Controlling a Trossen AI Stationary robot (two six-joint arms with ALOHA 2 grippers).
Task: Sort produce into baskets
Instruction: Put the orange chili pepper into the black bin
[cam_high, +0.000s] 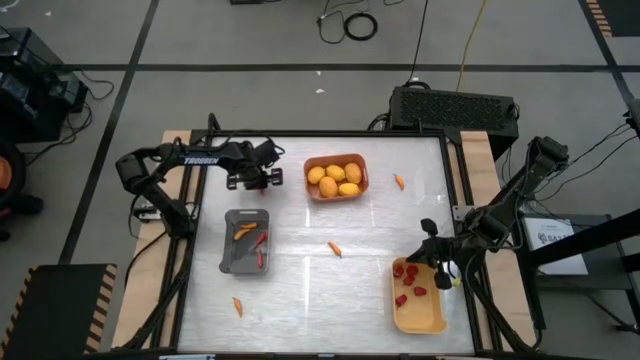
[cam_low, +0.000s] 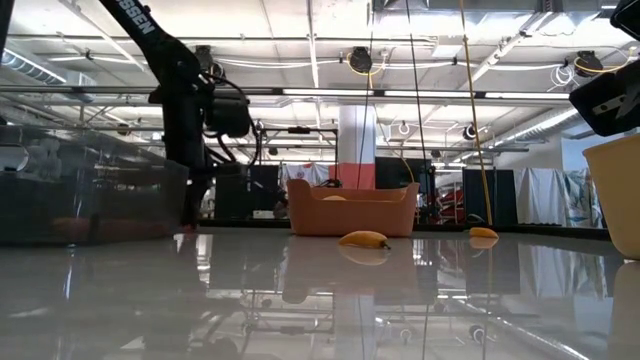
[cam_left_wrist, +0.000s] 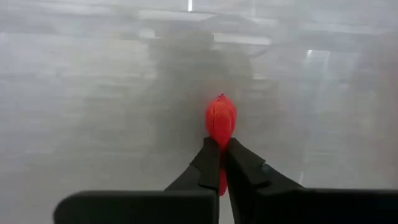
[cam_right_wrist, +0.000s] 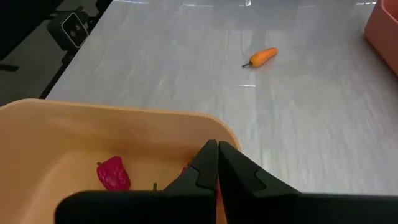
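Jaws of the left gripper (cam_left_wrist: 221, 163) were pinching a small red piece (cam_left_wrist: 221, 119), which stuck out past the fingertips above the bare tabletop. From above, that gripper (cam_high: 262, 180) hung over the far left part of the table (cam_high: 300, 290), between the dark grey basket (cam_high: 246, 242) and the orange basket (cam_high: 336, 177). The grey basket lay just nearer than the gripper and held a few slim red and orange chili-like pieces (cam_high: 256, 240). The orange basket, to the gripper's right at the far middle of the table, held a cluster of yellow-orange round fruits (cam_high: 334, 180); in the low view it stood at the far edge (cam_low: 352, 210).

Jaws of the right gripper (cam_right_wrist: 217, 163) were pressed together, with nothing visibly between them, at the rim of the yellow basket (cam_right_wrist: 50, 137). From above, this gripper (cam_high: 437, 262) sat over the far end of the yellow basket (cam_high: 420, 318) at the near right of the table. Red berries (cam_high: 408, 282) lay in that end of the basket, and one red piece (cam_right_wrist: 113, 174) showed on its floor in the right wrist view.

Loose orange chili-like pieces lay on the table: one (cam_high: 335, 249) near the middle, one (cam_high: 399, 182) to the right of the orange basket, and one (cam_high: 238, 306) near the front left, on the near side of the grey basket. The right wrist view also showed one orange piece (cam_right_wrist: 261, 57) well apart from the yellow basket.
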